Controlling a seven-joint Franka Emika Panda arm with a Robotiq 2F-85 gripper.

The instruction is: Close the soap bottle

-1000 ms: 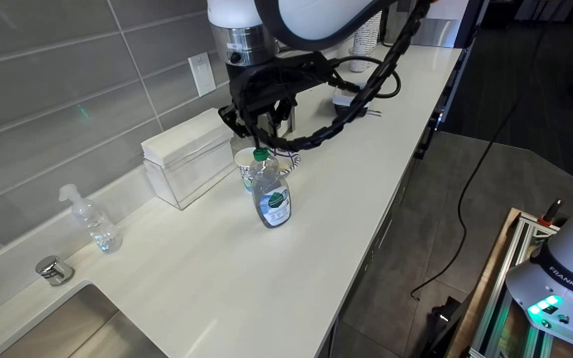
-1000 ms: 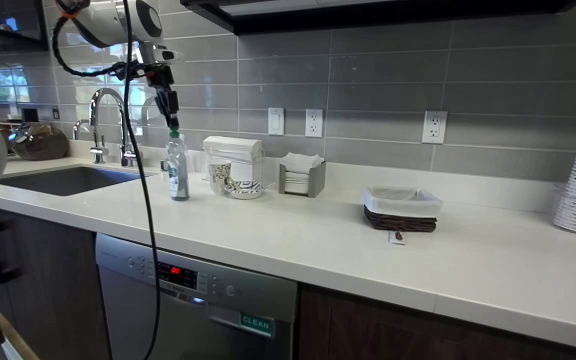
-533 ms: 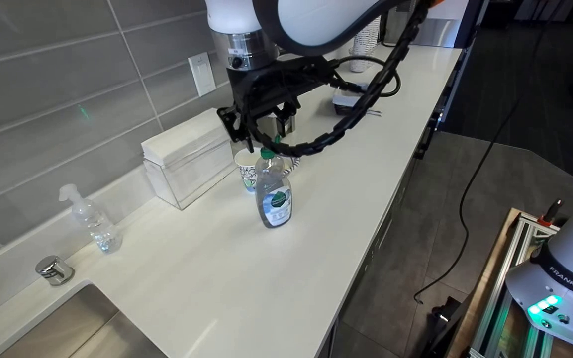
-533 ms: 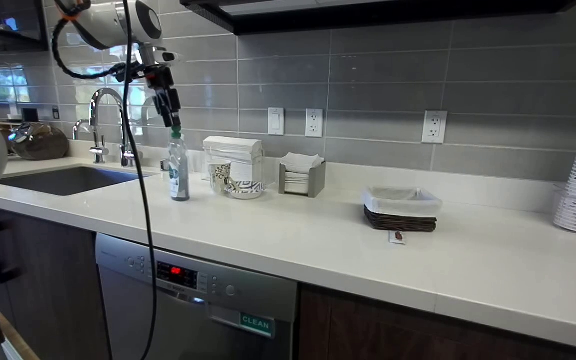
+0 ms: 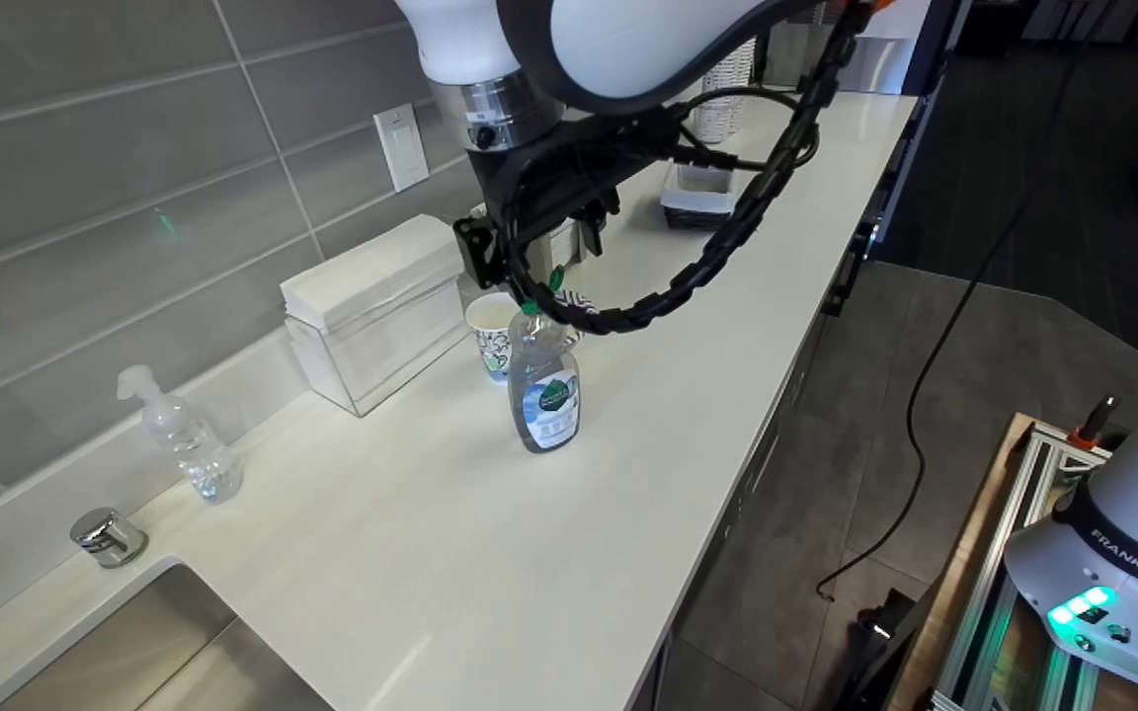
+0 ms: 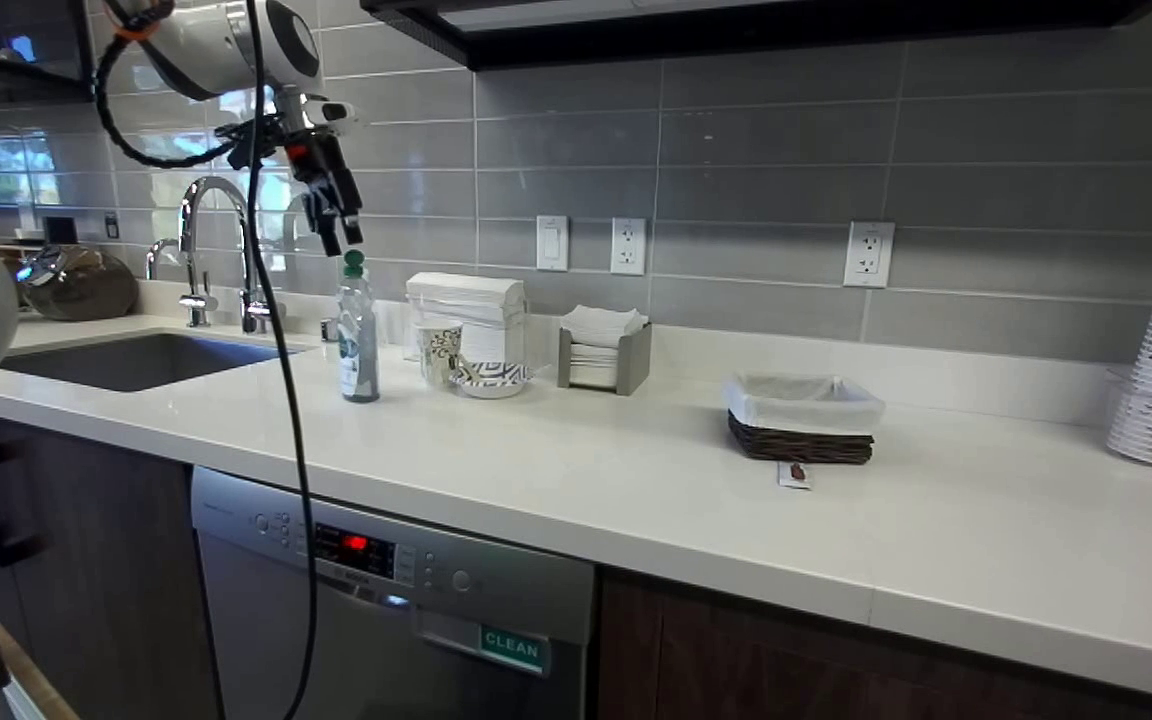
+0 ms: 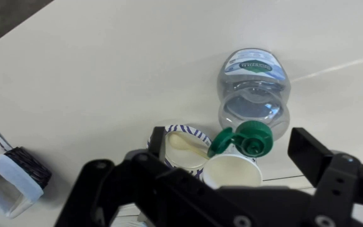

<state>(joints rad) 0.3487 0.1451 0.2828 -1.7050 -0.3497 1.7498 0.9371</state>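
Note:
The soap bottle [image 5: 544, 395] stands upright on the counter, clear with a blue-white label, seen in both exterior views. In the wrist view its green cap [image 7: 254, 137] faces me with the nozzle exposed. The flip lid [image 7: 221, 142] hangs out on its hinge to the left of the cap. My gripper [image 7: 232, 147] is open, its fingers spread wide on either side of cap and lid, touching neither in this view. Seen from outside, the gripper [image 6: 342, 243] hovers just above the bottle top, tilted, with nothing held. Part of the cap is hidden behind the cable in an exterior view.
Close behind the bottle are a paper cup [image 7: 232, 171] and a patterned bowl [image 7: 186, 151] with a spoon. A napkin box [image 5: 381, 306] stands by the wall, a clear pump bottle [image 5: 189, 444] near the sink [image 6: 141, 360]. A lined basket [image 6: 804, 410] sits farther along.
The jaws have spread apart and the gripper has shifted sideways, tilting. The bottle, slightly leaning before, has settled upright. The green lid has come into sight.

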